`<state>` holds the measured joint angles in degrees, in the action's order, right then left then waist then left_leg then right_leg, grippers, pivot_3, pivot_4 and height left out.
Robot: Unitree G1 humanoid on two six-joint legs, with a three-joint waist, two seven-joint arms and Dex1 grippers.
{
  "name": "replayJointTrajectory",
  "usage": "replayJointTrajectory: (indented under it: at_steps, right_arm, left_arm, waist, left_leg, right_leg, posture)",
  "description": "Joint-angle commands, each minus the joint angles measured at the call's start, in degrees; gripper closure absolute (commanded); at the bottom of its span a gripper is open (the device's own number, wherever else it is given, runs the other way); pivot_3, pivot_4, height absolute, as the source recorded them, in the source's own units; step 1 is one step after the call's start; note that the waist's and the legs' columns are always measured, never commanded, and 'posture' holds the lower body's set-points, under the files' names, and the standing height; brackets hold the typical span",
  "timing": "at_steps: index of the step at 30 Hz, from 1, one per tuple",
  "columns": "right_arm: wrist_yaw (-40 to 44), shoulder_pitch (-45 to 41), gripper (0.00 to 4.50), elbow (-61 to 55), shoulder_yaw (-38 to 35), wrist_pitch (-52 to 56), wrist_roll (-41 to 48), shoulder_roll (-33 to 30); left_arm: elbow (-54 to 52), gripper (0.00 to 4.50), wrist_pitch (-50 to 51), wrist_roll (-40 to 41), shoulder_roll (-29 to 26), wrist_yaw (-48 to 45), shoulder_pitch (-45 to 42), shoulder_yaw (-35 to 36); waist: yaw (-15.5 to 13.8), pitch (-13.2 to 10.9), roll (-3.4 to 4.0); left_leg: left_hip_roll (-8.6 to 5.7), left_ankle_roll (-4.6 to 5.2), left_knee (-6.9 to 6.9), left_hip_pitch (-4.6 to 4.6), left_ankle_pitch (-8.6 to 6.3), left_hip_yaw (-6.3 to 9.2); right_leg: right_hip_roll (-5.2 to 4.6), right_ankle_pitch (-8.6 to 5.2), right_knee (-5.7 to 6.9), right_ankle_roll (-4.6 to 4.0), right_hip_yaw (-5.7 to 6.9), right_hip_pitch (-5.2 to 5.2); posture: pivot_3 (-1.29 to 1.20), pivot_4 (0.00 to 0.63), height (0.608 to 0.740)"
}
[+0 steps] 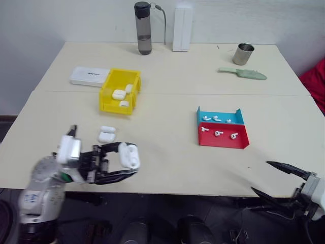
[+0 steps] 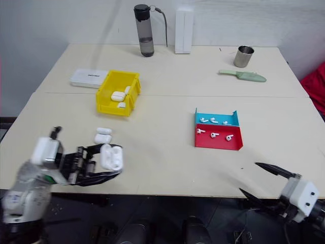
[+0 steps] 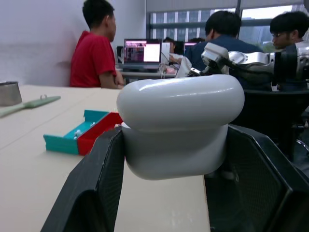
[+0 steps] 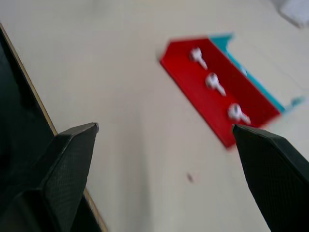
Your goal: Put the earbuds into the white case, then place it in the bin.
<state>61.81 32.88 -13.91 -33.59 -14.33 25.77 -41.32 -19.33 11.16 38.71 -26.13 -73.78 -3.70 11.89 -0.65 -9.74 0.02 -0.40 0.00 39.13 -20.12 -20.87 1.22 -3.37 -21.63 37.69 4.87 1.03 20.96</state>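
White case (image 3: 179, 126) gripped, people (image 3: 94, 46) behind.

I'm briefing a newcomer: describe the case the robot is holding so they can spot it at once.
Start at the yellow bin on the table's left side and come toward the near edge. There the left end effector grips a white case with its lid open. The other cases lie in the bin or loose on the table.

An office: people (image 3: 94, 48) at laptops (image 3: 143, 52) (windows behind).
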Motion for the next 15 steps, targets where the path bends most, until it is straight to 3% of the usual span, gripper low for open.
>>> replayJointTrajectory:
  at_steps: [1,5,8,11,15]
  right_arm:
    - [-0.7,2.7,0.0,3.2,-3.2,1.6,-3.0,-1.4]
    - [-2.2,0.1,0.0,2.3,-3.4,6.9,-1.2,-3.4]
    - [0.2,-4.7,0.0,-2.6,-0.8,15.9,3.9,-8.8]
    - [-2.1,-14.6,0.0,-4.9,3.2,27.2,6.5,-15.9]
    - [-1.6,-28.5,0.0,-7.4,13.7,38.8,6.4,-25.2]
  left_arm:
    - [2.9,1.69,-10.3,-5.2,3.9,-0.1,-0.3,-4.5]
    - [7.6,1.69,-17.1,-8.4,5.3,-1.9,-0.9,-7.9]
    - [8.1,1.69,-17.7,-7.7,4.6,-2.8,-0.7,-9.4]
    - [7.8,1.69,-17.9,-7.2,4.3,-2.4,-0.5,-10.3]
    - [7.8,1.69,-17.9,-7.3,4.3,-1.1,-1.0,-11.1]
  waist:
    - [0.0,0.0,0.0]
    - [0.9,0.0,0.04]
    - [1.6,0.0,0.14]
    - [2.0,0.0,0.13]
    - [1.8,-0.1,0.15]
  left_leg:
    - [0.0,0.0,-0.01,0.01,0.0,-0.01]
    - [0.06,0.01,-0.11,0.32,0.0,-0.1]
    - [0.08,0.01,-0.23,0.66,0.0,-0.25]
    - [0.09,0.01,-0.2,0.71,0.0,-0.23]
    - [0.09,0.01,-0.2,0.65,-0.01,-0.16]
  right_leg:
    - [0.01,0.0,-0.05,0.0,0.0,-0.02]
    - [0.08,-0.01,-0.22,0.0,-0.07,-0.34]
    - [0.1,-0.01,-0.26,-0.01,-0.26,-0.56]
    - [0.1,-0.01,-0.27,-0.01,-0.29,-0.61]
    - [0.09,-0.01,-0.25,0.0,-0.24,-0.53]
  posture:
    - [0.0,0.15,0.74]
    - [0.0,0.15,0.74]
    - [0.0,0.15,0.74]
    - [0.0,0.15,0.74]
    - [0.0,0.15,0.74]
